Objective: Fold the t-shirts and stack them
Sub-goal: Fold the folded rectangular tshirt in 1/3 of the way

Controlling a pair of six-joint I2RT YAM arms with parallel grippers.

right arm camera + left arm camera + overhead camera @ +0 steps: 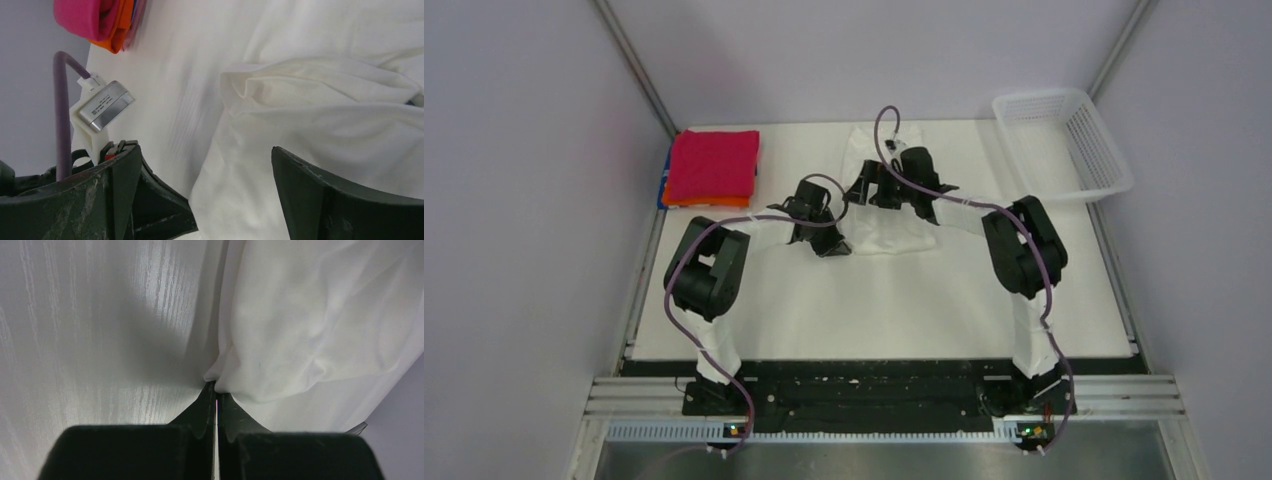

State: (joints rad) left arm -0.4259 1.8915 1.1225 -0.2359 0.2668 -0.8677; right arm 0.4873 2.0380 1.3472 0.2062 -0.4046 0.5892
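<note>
Crimson-topped folded shirt stack (pixel 714 165) sits done; left gripper (pixel 216 392) pinches the rumpled white cloth t-shirt (pixel 889 236), right gripper (pixel 202 160) gapes empty, folding unfinished

We see a white tabletop (pixel 874 300) carrying 3 things: a white t-shirt (pixel 889 235) lying rumpled at its far middle, a folded stack (pixel 714 165) in the far left corner, crimson over orange over blue, and a white mesh basket (pixel 1104 150) at the far right corner.
</note>
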